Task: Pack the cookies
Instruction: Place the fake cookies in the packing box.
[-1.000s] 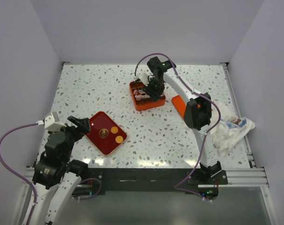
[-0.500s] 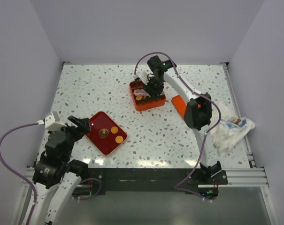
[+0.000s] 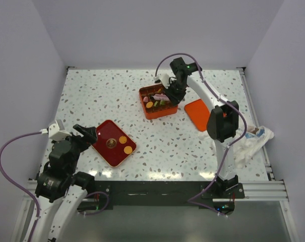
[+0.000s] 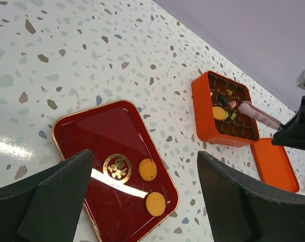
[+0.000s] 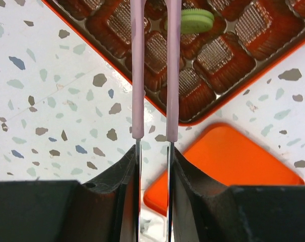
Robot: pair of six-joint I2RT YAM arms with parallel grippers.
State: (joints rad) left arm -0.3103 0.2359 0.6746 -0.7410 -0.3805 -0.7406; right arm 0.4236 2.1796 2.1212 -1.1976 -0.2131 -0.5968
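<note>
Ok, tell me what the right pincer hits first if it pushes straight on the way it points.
The right pincer holds pink-tipped tweezers reaching over the orange box. Pushed on, they would likely meet its brown compartment tray first, beside the green cookie; the tips are out of view.

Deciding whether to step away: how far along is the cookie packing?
Done: several small round cookies sit in the orange compartmented box. In hand: the right gripper holds pink-tipped tweezers over it, load unclear. Left: two orange cookies on the red lacquered tray, and the flat orange lid lies beside the box; the left gripper hangs open.
</note>
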